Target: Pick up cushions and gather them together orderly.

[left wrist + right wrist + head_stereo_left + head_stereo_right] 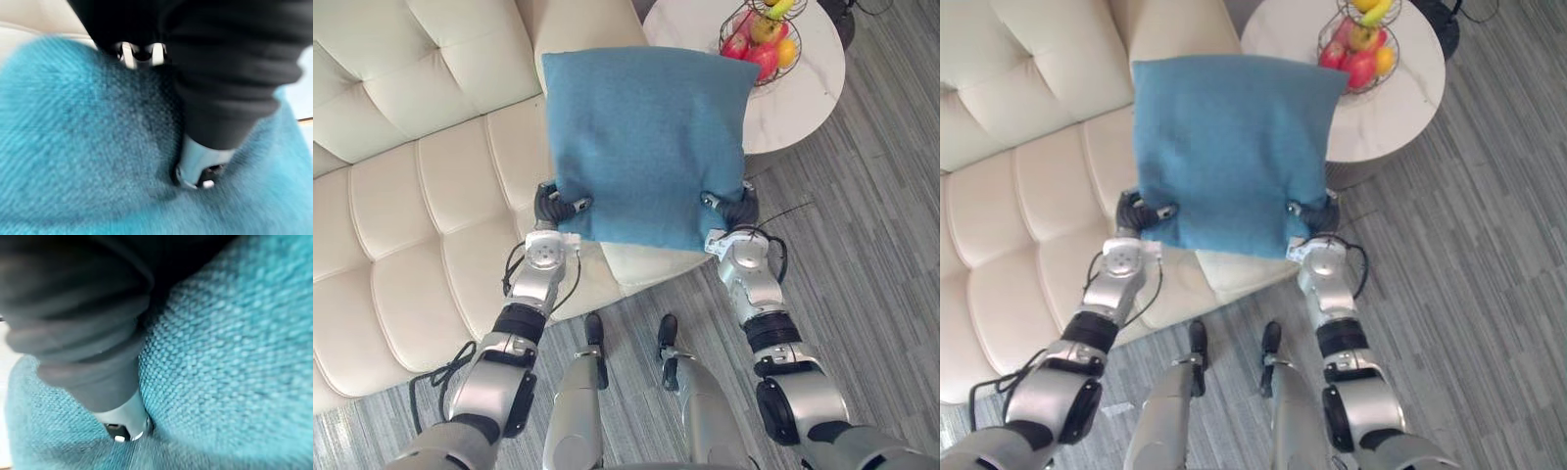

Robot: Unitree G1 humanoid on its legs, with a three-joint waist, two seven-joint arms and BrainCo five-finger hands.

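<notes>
The blue cushion [646,137] is off the sofa [411,196], held up flat toward the head camera above the front edge of the seat. The left hand [556,206] has its lower left corner and the right hand [736,209] its lower right corner.

In the eye views each hand shows as a dark cover at the cushion's bottom edge, with a short silver thumb lying over the front of the cloth. The rest of each hand is behind the cushion. A cream corner of the seat shows just under the cushion's lower edge.

The wrist views give the grip from close up. On the left, the thumb [198,164] digs into the blue weave and makes a dent, and silver fingers [132,53] press the cloth beside the dark cover. On the right, the thumb [122,423] sinks into the cloth in the same way, while its fingers are hidden. Both hands pinch the cushion.

The eye views also show a round white table [798,108] beside the sofa's end, partly covered by the cushion's upper right corner. A wire basket [744,49] of fruit [762,44] stands near its far edge. Grey plank floor [871,255] lies around the table.
</notes>
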